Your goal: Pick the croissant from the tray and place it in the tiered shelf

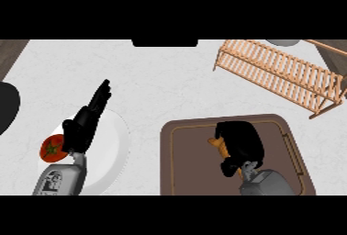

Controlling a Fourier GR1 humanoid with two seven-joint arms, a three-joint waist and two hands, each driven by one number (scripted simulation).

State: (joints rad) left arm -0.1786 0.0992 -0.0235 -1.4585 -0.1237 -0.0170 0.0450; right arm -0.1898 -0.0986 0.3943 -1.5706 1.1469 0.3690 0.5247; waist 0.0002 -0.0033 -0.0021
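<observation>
brown tray (190, 165) holds an orange croissant (215, 144), mostly hidden under right hand (240, 140).

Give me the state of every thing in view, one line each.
croissant: over the tray, mostly hidden by the right hand
right hand: fingers curled round the croissant
left hand: open, fingers straight, over the plate
tray: flat on the counter
tiered shelf: on the counter, croissant not in it
plate: flat on the counter
tomato: at the plate's left edge
</observation>
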